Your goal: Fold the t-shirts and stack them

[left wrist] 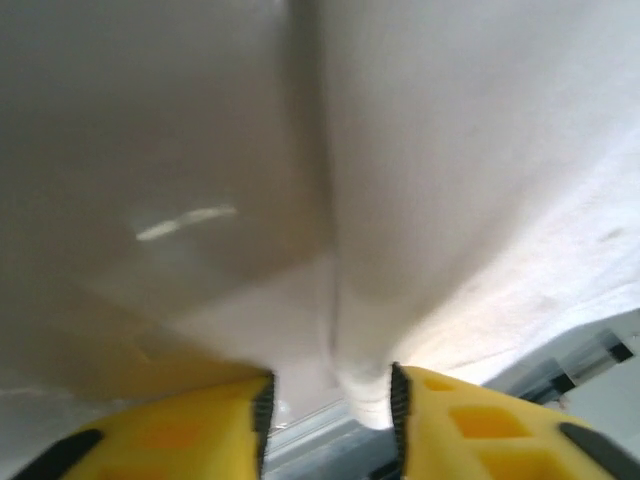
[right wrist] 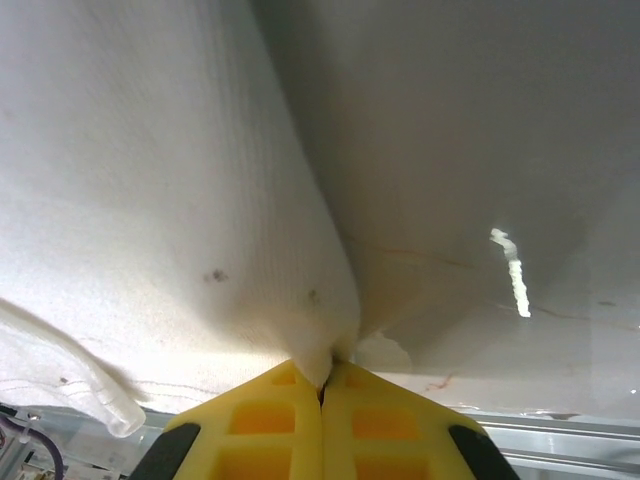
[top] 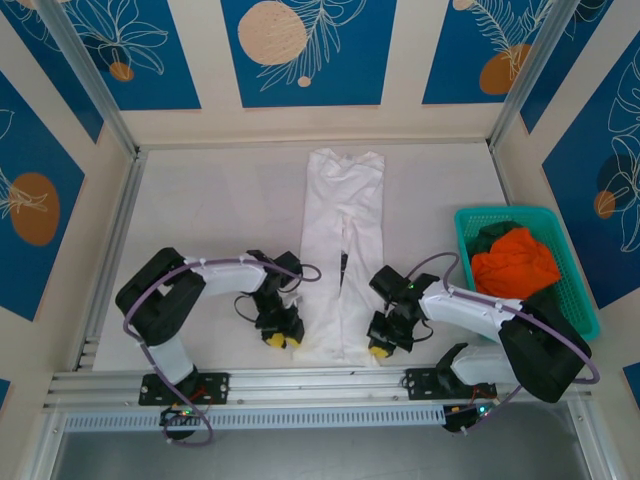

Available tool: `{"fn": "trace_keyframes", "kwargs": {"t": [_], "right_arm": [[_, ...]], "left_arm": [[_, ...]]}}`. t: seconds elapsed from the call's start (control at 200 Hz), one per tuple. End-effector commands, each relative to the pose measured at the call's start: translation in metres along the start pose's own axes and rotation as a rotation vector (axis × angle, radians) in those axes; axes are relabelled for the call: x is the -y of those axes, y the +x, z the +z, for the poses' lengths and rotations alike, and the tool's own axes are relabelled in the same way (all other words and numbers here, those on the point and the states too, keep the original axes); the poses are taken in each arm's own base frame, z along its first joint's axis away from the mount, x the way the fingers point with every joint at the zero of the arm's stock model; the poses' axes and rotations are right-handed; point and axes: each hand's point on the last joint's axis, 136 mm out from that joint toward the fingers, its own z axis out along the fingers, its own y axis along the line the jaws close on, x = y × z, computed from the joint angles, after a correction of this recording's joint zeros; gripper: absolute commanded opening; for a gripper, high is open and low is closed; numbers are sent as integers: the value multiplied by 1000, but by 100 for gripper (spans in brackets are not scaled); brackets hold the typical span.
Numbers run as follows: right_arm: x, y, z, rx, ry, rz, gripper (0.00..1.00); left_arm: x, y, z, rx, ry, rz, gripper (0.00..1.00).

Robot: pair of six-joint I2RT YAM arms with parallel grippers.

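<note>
A white t-shirt (top: 345, 230) lies folded lengthwise into a long strip running from the table's middle toward the near edge. My left gripper (top: 282, 338) is at its near left corner. In the left wrist view that gripper (left wrist: 330, 385) stands open, and the shirt's rolled edge (left wrist: 450, 180) hangs between the yellow fingers against the right pad. My right gripper (top: 380, 348) is at the near right corner. There the gripper (right wrist: 322, 368) is shut on a pinch of the white cloth (right wrist: 150, 200). An orange t-shirt (top: 515, 262) and a dark green one (top: 492, 234) lie bunched in the basket.
The teal lattice basket (top: 505, 212) stands at the right side of the table, beside the right arm. An aluminium rail (top: 300, 380) runs along the near edge just on the near side of both grippers. Patterned walls close in the table's left, back and right.
</note>
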Motion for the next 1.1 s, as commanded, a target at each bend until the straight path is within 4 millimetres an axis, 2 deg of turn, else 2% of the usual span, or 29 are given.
{"fn": "trace_keyframes", "kwargs": {"t": [0.0,0.1,0.19,0.32,0.615,0.79,0.9,1.095], "right_arm": [[8,4,-4,-10,28,-1,9],[3,5,-5,-15,10,-10,17],[2,5,-6,-15,9,-12,19],[1,6,-6,-21,3,-9,23],[-1,8,-5,-34,-18,-10,22],[1,8,-7,-29,-12,-13,16],[7,7,-8,-21,6,-2,10],[26,3,-10,-2,32,78,3]], "left_arm": [[-1,-8,7,40,-18,57,48],[7,-9,7,39,23,71,49],[11,-7,10,21,38,79,43],[16,-3,15,1,39,94,42],[23,2,23,5,38,91,42],[29,-2,28,25,35,95,28],[25,-10,27,64,-16,91,0],[-5,-13,21,109,-174,87,0]]}}
